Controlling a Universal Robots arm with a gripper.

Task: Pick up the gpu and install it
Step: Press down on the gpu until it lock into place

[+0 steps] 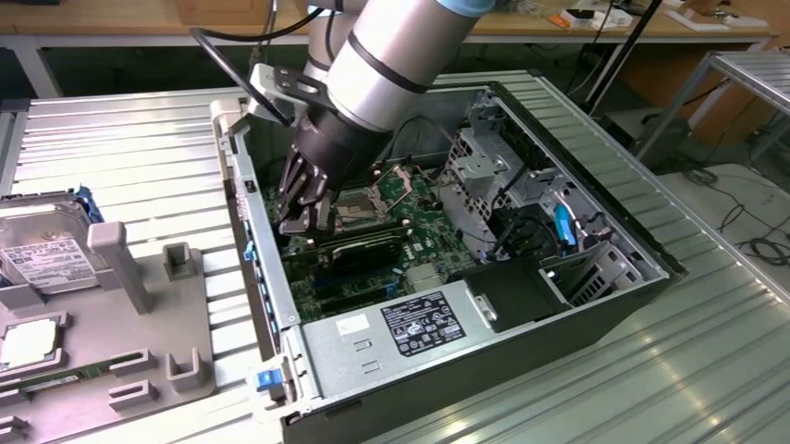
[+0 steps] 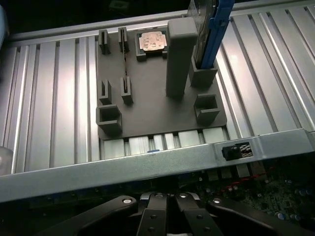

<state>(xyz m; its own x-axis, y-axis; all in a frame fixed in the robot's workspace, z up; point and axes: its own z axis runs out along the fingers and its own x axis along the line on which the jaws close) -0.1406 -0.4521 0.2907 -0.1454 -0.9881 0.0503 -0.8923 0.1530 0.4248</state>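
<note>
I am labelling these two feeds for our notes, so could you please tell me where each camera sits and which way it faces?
Exterior view: off the arm, above and to one side, looking down into the open computer case; the arm and its gripper reach down over the motherboard.
Wrist view: on the wrist, looking past the shut gripper over the case wall to the grey parts holder.
Shared: both show the gripper, the holder, the hard drive and the slatted table.
</note>
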